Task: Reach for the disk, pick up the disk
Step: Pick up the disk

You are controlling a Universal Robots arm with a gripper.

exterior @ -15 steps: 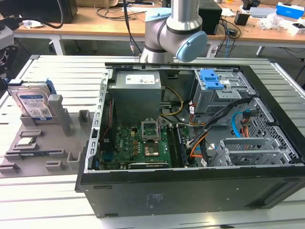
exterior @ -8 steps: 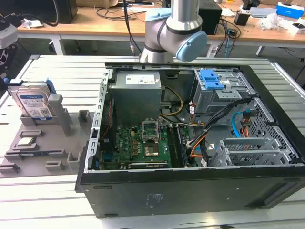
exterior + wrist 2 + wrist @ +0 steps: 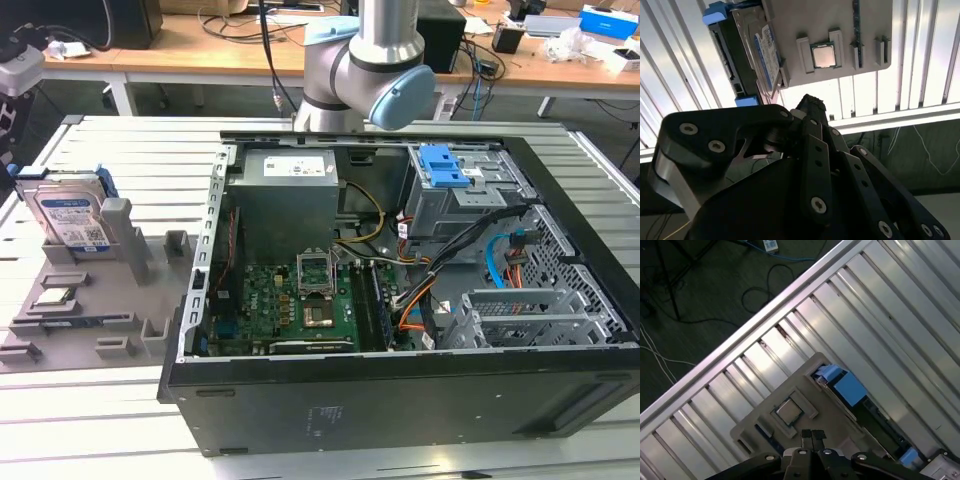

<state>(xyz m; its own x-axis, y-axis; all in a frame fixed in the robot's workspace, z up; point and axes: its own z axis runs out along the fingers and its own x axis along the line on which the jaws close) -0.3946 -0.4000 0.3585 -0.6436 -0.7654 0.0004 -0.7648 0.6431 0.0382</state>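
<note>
End effector (image 3: 813,435): hanging in the air above the grey holder, fingertips sitting together and gripping nothing, not touching any part
Chip (image 3: 789,411): lying flat in its square recess in the holder, the part nearest under the fingertips
Disk (image 3: 850,389): standing on edge in a slot at one end of the holder, blue bracket framing it, just beside the chip's recess and well apart from the end effector; in the exterior view (image 3: 70,215) it is sitting at that view's left with its label facing the camera
Holder (image 3: 130,250): resting flat on the desk, carrying both disk and chip
Desk (image 3: 100,400): ribbed metal, bearing the holder and the case
Case (image 3: 400,380): lying open at the exterior view's right, well apart from the disk
Risk: with the tips together, a descent would likely be striking the disk's top edge instead of straddling it; drifting sideways could be knocking the chip; pinching only the blue bracket or pulling off-axis could be jamming the disk in its slot or lifting the holder
</note>
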